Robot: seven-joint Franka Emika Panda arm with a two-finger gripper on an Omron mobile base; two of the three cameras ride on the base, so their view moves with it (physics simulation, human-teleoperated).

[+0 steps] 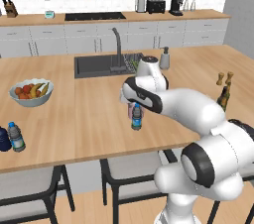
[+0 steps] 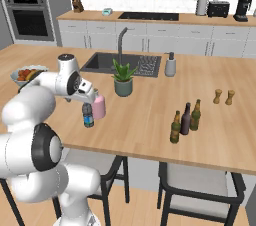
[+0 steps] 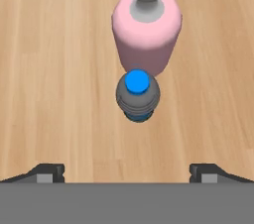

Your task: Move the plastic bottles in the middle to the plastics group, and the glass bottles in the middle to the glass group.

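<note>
Hand view looks straight down on the small clear blue-capped water bottle (image 3: 138,95), centred between the wide-apart claw (image 3: 127,172) fingertips, below them, with the pink brown-capped bottle (image 3: 147,32) just beyond, on the light wooden island counter (image 3: 49,69).

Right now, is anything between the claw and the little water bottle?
No. In the hand view, only bare wooden counter shows between the open claw and the water bottle.
</note>
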